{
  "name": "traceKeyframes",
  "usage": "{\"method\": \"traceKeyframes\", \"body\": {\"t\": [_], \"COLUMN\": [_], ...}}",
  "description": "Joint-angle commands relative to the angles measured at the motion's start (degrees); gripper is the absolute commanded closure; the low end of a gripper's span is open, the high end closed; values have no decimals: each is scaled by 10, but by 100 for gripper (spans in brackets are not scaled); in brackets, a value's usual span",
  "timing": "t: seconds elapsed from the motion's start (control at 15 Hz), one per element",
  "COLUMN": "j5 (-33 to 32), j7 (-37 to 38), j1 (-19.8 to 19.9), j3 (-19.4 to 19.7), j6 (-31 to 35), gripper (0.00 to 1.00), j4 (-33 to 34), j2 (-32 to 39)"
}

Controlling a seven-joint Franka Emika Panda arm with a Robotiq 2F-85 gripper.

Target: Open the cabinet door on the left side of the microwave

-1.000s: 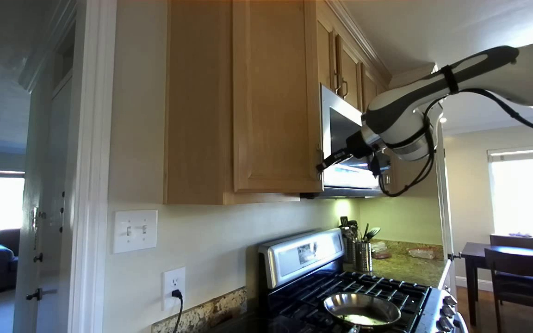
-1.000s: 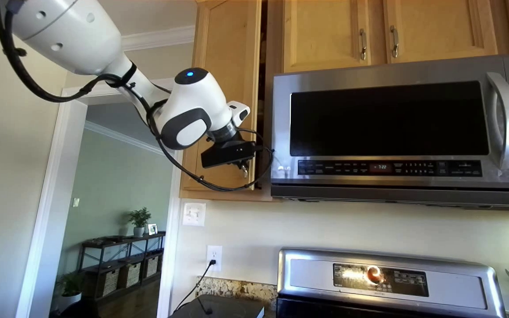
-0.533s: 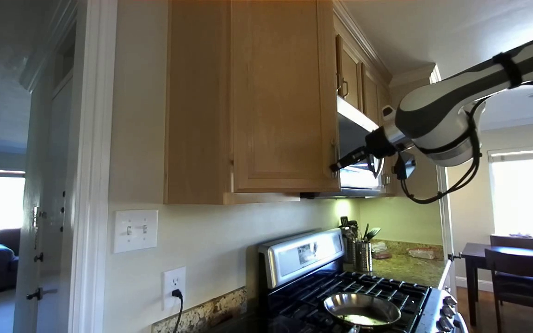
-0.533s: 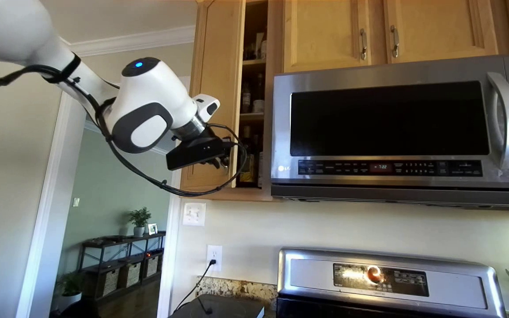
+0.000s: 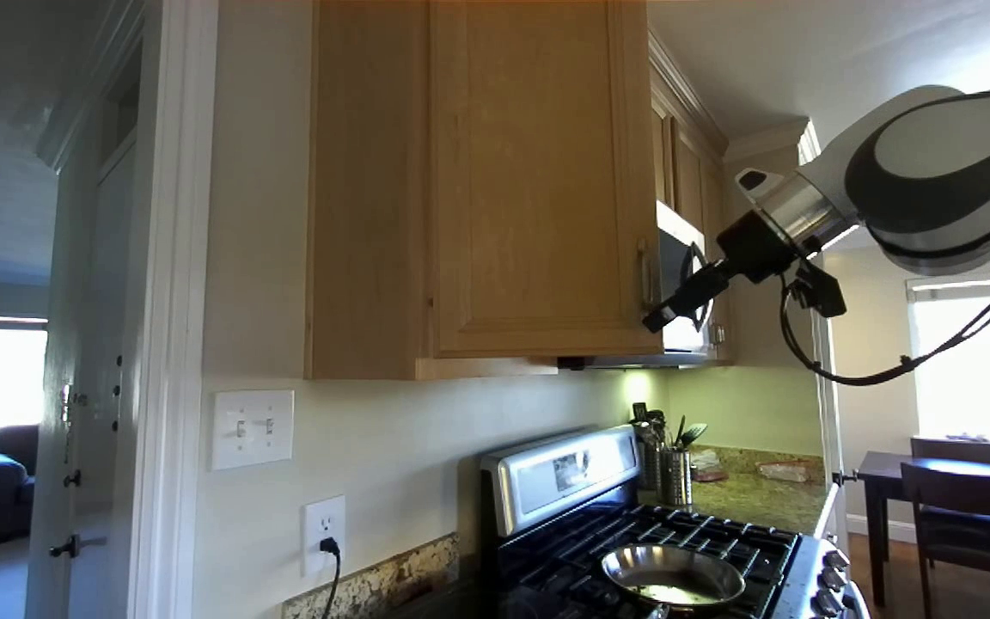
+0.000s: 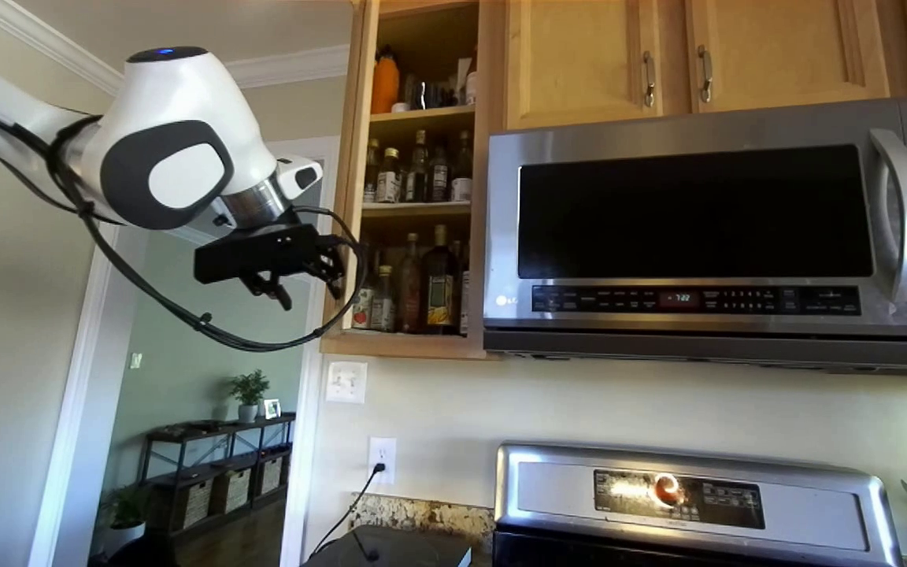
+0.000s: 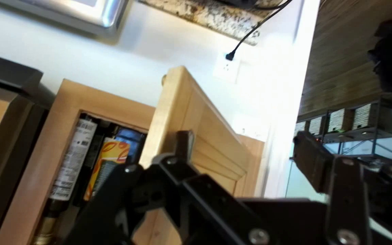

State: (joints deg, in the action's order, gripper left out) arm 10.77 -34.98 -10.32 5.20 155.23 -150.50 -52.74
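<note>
the arm [image 6: 186, 94] is clad in white, inset with dark grey panels [image 6: 127, 165] and topped by a dark cap [image 6: 187, 55] with a blue light [image 6: 164, 50]; a silver collar [image 6: 257, 203] is fitted behind the black gripper [image 7: 248, 153], itself studded with round screws [image 7: 259, 235]; a black cable [image 6: 249, 344] is looped below

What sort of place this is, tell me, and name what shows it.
Most likely a home kitchen: a stove with a frying pan on it, and a microwave mounted above.

cabinet door [image 5: 546, 176] left of microwave [image 6: 696, 224] | bottles [image 6: 439, 285] in cabinet [image 6: 414, 345] | microwave above stove [image 5: 565, 474] | pan [image 5: 672, 574] on stove
</note>
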Motion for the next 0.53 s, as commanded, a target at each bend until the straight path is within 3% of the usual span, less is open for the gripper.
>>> {"method": "traceKeyframes", "body": {"t": [0.0,0.2,0.47], "j5": [-26,-8,-6], "j7": [46,64,100], "j1": [-40,-64,-55], "j3": [13,21,20], "j6": [-113,-194,-274], "gripper": [0,0,0], "j4": [2,16,23], "j2": [-29,-14,11]}}
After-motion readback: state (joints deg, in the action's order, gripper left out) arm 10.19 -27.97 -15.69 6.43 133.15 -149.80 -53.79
